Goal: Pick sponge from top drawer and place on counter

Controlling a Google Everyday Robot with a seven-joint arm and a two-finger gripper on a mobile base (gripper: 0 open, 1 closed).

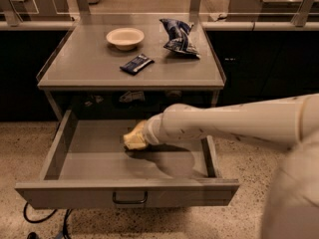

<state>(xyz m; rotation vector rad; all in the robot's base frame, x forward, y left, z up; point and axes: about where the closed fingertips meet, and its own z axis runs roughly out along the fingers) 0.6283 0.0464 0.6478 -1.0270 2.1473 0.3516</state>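
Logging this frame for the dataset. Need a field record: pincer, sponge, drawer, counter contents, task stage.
pincer: inside the open drawer, right at the sponge
sponge: hidden by the pincer, in the drawer near its middle; lifted or resting, unclear
top drawer: pulled out, handle facing the camera
counter: holds bowl, blue bag, dark snack bar
task stage: sponge not yet on counter

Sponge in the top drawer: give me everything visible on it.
The sponge is hidden from view, its colour and shape unclear. It is inside the open top drawer, near mid-width. The gripper, at the arm's end, hides all of it. A shadow lies on the drawer floor below it; whether it touches the floor is unclear.
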